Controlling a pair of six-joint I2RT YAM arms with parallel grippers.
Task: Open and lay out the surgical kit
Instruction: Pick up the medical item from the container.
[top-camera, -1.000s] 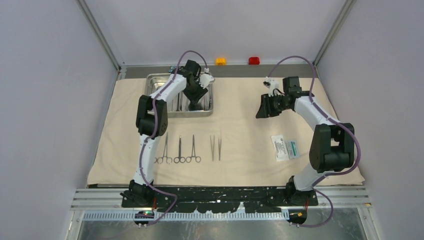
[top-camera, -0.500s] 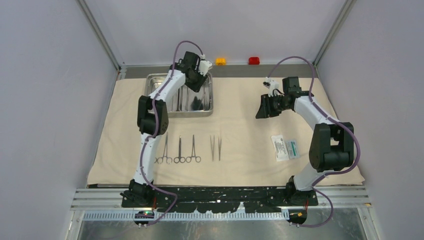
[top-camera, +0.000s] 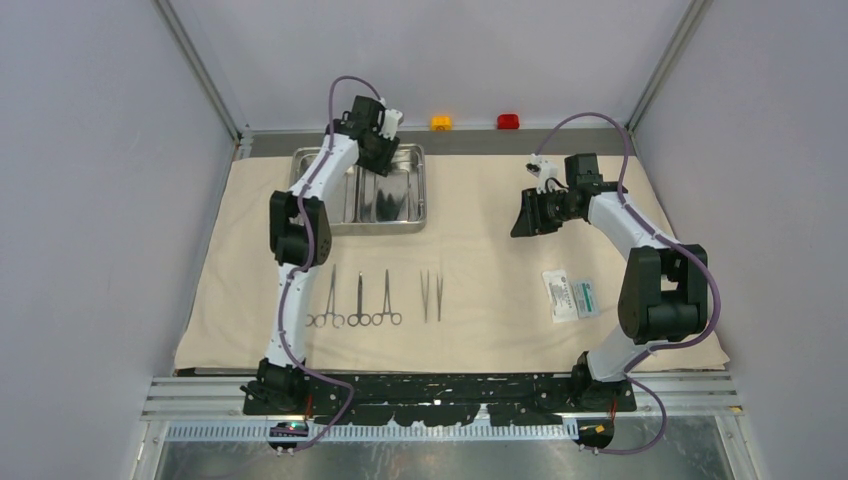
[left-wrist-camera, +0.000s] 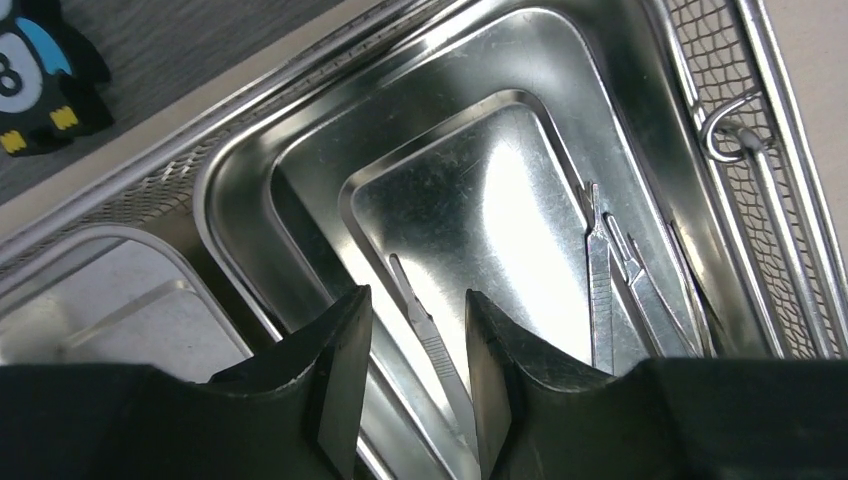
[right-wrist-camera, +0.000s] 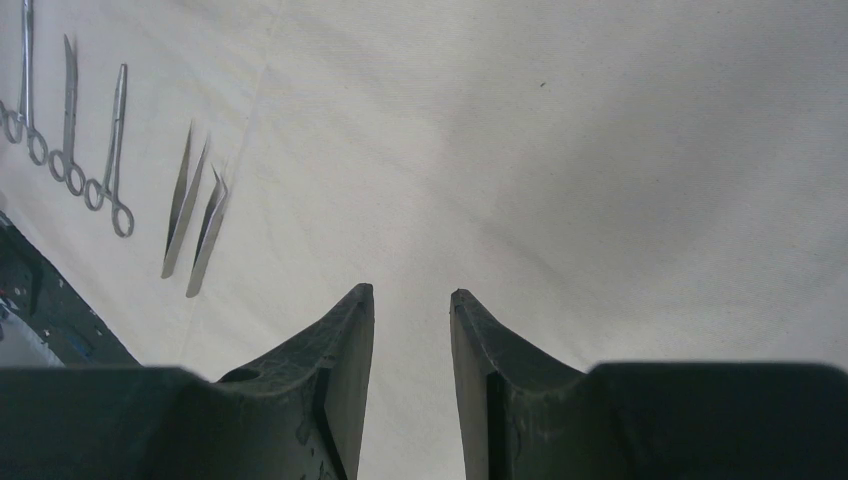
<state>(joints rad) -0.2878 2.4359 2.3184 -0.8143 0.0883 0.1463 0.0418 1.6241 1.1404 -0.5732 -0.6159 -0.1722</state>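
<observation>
The left gripper (left-wrist-camera: 415, 300) hung open, empty, over the right compartment of the tray (left-wrist-camera: 250, 190), one thin tool (left-wrist-camera: 428, 335) lying below between its jaws. A straight drop, closing across the handle, looked best. Right of the tray, the right gripper (right-wrist-camera: 412, 295) hovered open.

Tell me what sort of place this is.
Probably a robotics lab test cell, not an operating room: grey panel walls enclose two bolted-down robot arms, over a beige cloth holding a steel tray and forceps.
</observation>
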